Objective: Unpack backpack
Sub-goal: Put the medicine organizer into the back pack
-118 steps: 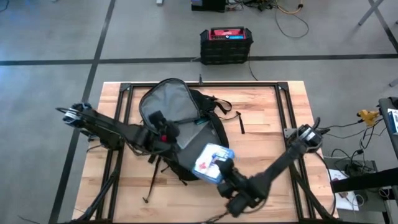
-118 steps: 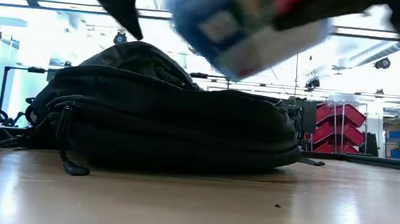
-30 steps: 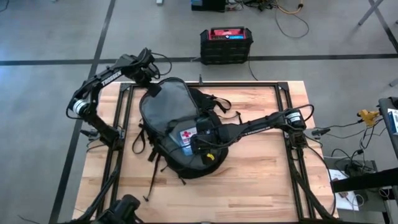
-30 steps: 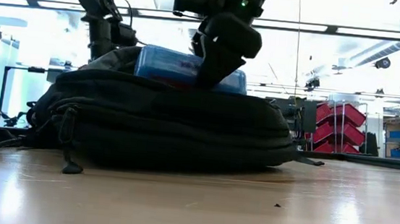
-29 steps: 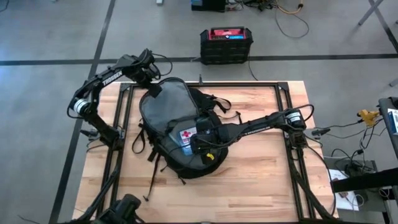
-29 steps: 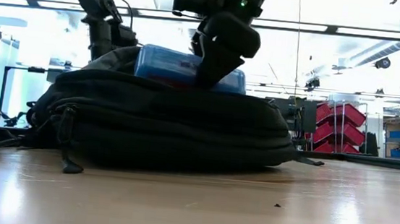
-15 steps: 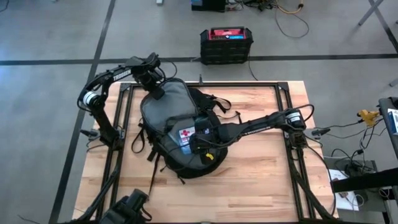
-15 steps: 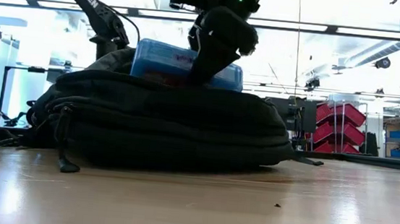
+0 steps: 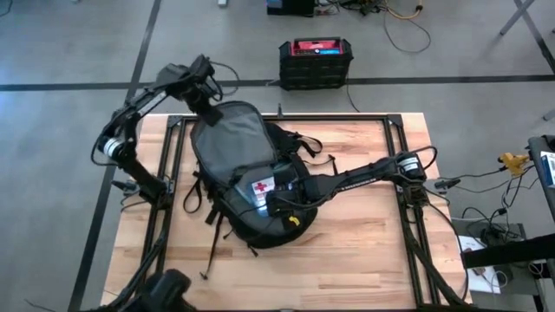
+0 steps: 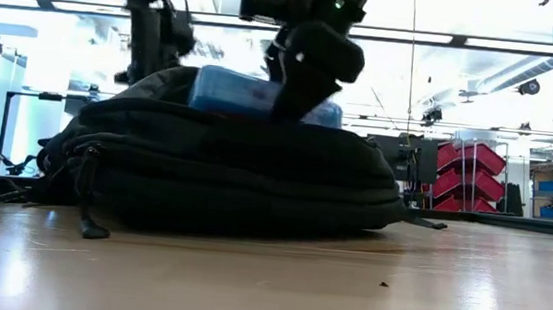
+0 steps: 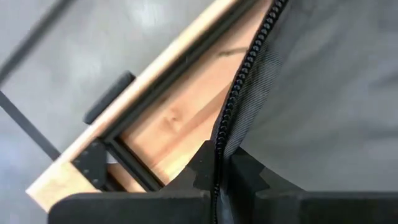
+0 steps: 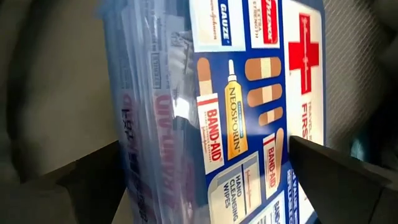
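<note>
The black backpack [image 9: 251, 232] lies flat on the wooden table [image 9: 373, 243], open. Its grey-lined flap [image 9: 230, 139] is raised toward the far left corner. My left gripper [image 11: 217, 175] is shut on the flap's zipper edge, above the table's far left corner [image 9: 205, 104]. A blue first-aid kit [image 9: 260, 189] rests in the open compartment, on top of the pack's body [image 10: 234, 176]. My right gripper [image 9: 272, 198] is spread wide over the kit [image 12: 236, 93], one finger on either side of it. My left gripper pinches the flap's zipper edge [image 11: 231, 127] between its two fingertips, coming steeply from above. The zipper runs along between the fingers. The edge is lifted off the table, and the grey lining slopes down from it toward the pack. My right gripper slants down over the kit from the table's right. One finger [image 12: 81, 183] is at each long side, and the kit fills the gap. I cannot tell whether the fingers touch it.
A black crate with a red top [image 9: 315, 62] stands on the floor beyond the far edge. Black straps [image 9: 208, 247] trail from the pack toward the near left. A short loose strap [image 9: 335, 172] lies right of the pack. Bare wood shows on the right and near sides.
My left gripper has taken hold of the flap's far left edge. That edge is lifted and the flap looks slightly larger in the high view. The pack's body has stayed where it was.
</note>
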Robot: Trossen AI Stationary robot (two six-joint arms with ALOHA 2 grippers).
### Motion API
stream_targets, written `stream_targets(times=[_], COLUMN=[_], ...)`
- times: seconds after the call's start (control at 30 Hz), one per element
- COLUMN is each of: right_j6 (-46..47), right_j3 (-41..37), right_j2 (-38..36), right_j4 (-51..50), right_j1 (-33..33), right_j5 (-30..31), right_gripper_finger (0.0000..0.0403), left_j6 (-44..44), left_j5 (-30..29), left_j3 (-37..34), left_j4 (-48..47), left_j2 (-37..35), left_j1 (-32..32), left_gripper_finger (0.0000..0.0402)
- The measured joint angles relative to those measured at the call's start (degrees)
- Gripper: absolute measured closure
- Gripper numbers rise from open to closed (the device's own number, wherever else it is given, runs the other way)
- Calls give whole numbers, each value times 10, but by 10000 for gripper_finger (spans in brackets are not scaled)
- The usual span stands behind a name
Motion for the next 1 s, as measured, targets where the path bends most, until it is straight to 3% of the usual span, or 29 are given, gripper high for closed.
stream_targets(times=[0.2, 0.4, 0.63, 1.0], right_j6=[-11, 11, -54, 81], right_j3=[35, 29, 38, 78], right_j2=[-2, 5, 17, -24], right_j4=[-45, -5, 83, -134], right_j1=[7, 2, 2, 48], right_j5=[83, 20, 91, 169], right_gripper_finger=[3, 3, 3, 3], left_j6=[-21, -52, -89, -91], left_j5=[48, 83, 83, 85], left_j3=[122, 165, 139, 42], left_j4=[-44, -43, -11, 65], left_j2=[-61, -112, -127, -82], left_j1=[-34, -117, -252, -387], left_gripper_finger=[400, 401, 401, 402])
